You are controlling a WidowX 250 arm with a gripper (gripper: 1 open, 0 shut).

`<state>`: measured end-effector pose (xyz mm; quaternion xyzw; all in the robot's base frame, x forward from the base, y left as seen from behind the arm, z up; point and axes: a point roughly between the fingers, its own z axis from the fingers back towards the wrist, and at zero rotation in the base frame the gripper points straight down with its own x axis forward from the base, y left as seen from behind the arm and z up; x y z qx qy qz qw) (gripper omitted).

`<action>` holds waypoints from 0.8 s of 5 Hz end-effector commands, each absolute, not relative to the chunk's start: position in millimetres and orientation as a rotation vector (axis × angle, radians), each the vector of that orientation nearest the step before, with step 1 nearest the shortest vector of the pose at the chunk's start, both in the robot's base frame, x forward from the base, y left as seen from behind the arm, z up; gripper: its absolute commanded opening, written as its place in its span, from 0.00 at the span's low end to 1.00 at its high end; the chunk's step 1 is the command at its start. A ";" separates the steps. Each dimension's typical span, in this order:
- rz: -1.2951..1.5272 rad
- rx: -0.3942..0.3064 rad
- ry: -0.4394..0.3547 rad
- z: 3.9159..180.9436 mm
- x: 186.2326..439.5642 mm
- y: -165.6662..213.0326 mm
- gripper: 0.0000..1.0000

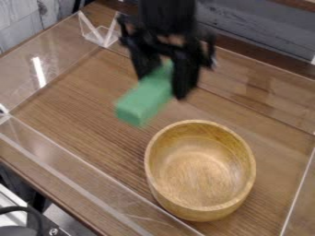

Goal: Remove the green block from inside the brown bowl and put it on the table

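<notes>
Camera view: single frame, motion-blurred.
Table (87,111): bare wood grain across left and centre.
Brown bowl (201,170): lower right, empty.
Gripper (169,66): upper centre, pointing down, clamped on one end of the block.
Green block (144,99): held above bare tabletop, up-left of the bowl; long axis slants to lower left.

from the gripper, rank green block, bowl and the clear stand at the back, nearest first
1. green block, held in the gripper, hanging toward its lower left
2. bowl, front right, empty
3. clear stand, back left corner
</notes>
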<state>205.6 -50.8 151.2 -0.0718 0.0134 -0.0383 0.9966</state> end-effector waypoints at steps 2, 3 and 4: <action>-0.065 -0.140 -0.055 161.6 201.2 -93.9 0.00; -0.057 -0.140 -0.067 154.3 204.5 -97.1 0.00; -0.054 -0.139 -0.074 151.7 206.1 -94.6 0.00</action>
